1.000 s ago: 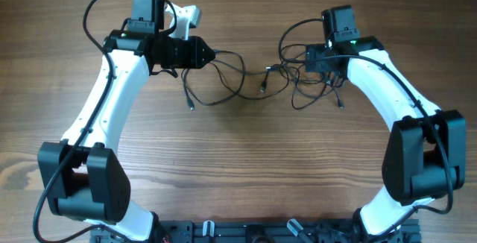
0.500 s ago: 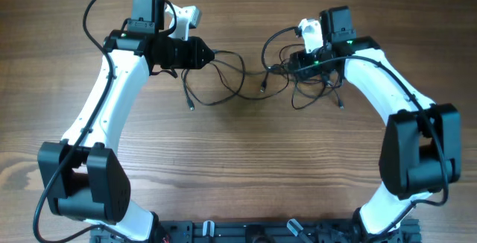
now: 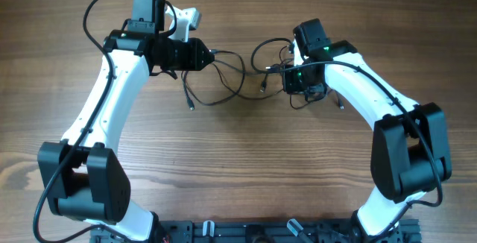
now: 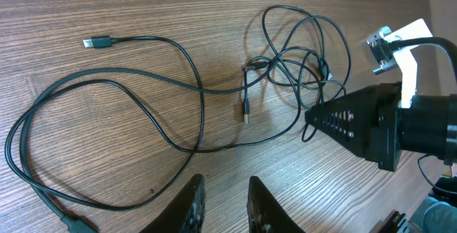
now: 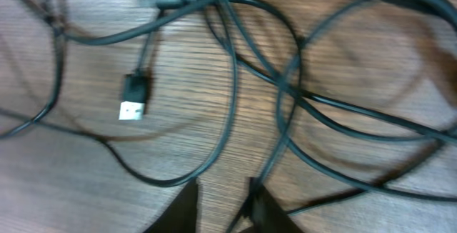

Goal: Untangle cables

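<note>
Thin dark cables [image 3: 227,79] lie looped between the arms, bunching into a tangle [image 4: 293,68] in front of my right gripper [image 4: 310,116]. One plug end [image 4: 96,42] lies far left, another [image 4: 244,111] in the middle. My left gripper [image 3: 214,54] [image 4: 226,183] has its jaws nearly together. Wood shows between the tips, and a raised stretch of cable [image 4: 68,219] runs in beside its left finger. My right gripper [image 3: 288,79] [image 5: 223,186] is low over the tangle and closed narrow. A cable strand [image 5: 275,144] runs down between its fingers. A USB plug [image 5: 133,98] lies left of it.
The arms' own thicker black cables [image 3: 97,8] arch over the back of the wooden table [image 3: 238,161]. A white bracket [image 3: 186,16] sticks out by the left wrist. The arm bases [image 3: 82,187] stand at the front corners.
My right gripper has swung left over the tangle and closed from wide open to narrow. The loops near it have stayed in place. The left arm has not moved.
</note>
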Available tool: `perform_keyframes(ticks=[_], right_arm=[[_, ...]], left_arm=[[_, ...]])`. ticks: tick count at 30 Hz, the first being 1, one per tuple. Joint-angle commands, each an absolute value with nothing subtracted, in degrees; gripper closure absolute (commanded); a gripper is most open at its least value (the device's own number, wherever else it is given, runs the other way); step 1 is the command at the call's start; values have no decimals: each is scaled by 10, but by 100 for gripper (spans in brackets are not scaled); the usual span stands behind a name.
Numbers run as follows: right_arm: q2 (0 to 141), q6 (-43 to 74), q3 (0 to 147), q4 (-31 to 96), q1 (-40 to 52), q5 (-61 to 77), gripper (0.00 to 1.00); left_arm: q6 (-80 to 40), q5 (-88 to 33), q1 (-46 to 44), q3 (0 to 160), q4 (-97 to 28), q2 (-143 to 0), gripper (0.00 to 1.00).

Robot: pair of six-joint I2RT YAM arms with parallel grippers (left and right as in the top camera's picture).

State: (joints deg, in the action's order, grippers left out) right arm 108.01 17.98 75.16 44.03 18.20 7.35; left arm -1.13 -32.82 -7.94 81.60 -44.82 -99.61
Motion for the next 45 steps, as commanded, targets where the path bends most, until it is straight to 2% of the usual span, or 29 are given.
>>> perform_keyframes(ticks=[1, 5, 9, 15, 21, 33, 38, 45], right_arm=[[1089, 216, 757, 447, 183, 0, 95], [1075, 189, 759, 434, 183, 1, 95], [980, 179, 782, 449, 178, 0, 96], [856, 168, 782, 479, 178, 0, 96], [813, 167, 782, 489, 178, -20, 96], [787, 167, 784, 505, 178, -11, 96], [786, 167, 784, 505, 178, 27, 96], [772, 164, 784, 518, 178, 65, 96]], left_arm=[[1, -325, -83, 816, -449, -987, 78], [10, -325, -83, 816, -458, -987, 78], [21, -329, -97, 816, -466, -987, 78], [44, -366, -157, 816, -453, -990, 54], [43, -373, -223, 816, -397, -1018, 48], [39, -448, -258, 816, -293, -1122, 50], [26, -449, -278, 816, -237, -1148, 46], [25, -393, -283, 816, -209, -1180, 54]])
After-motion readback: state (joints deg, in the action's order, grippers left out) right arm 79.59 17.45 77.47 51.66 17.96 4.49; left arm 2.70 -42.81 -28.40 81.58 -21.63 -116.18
